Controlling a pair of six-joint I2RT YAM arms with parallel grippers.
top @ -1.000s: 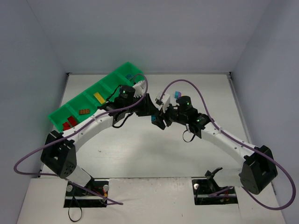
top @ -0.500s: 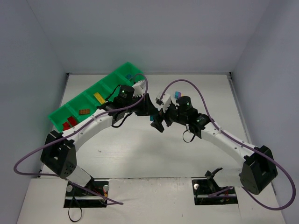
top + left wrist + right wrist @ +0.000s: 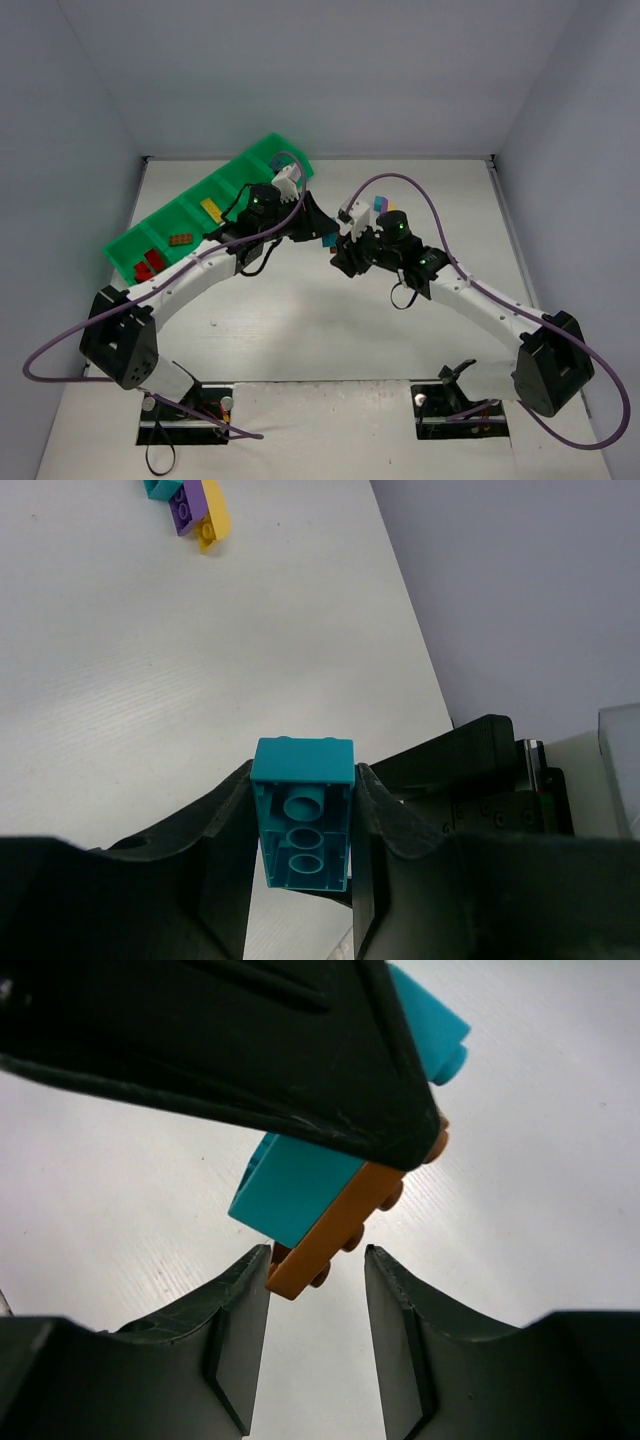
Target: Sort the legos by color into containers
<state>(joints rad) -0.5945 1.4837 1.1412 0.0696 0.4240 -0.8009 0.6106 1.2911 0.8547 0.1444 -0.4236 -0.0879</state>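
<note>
My left gripper is shut on a teal-blue lego and holds it above the table. A brown-orange plate is stuck to that teal brick. My right gripper is open, with its fingertips on either side of the plate's lower end; the left tip looks to be touching it. A loose stack of teal, purple and yellow legos lies on the table behind the right wrist. The green tray sits at the far left with its compartments holding red, brown-orange and yellow bricks.
Both arms meet over the middle of the white table. Purple cables loop over each arm. Grey walls close in the table on three sides. The tray's far end is partly hidden by the left wrist and its cable.
The left gripper has moved slightly up and away with the teal brick. The right gripper has hardly moved.
</note>
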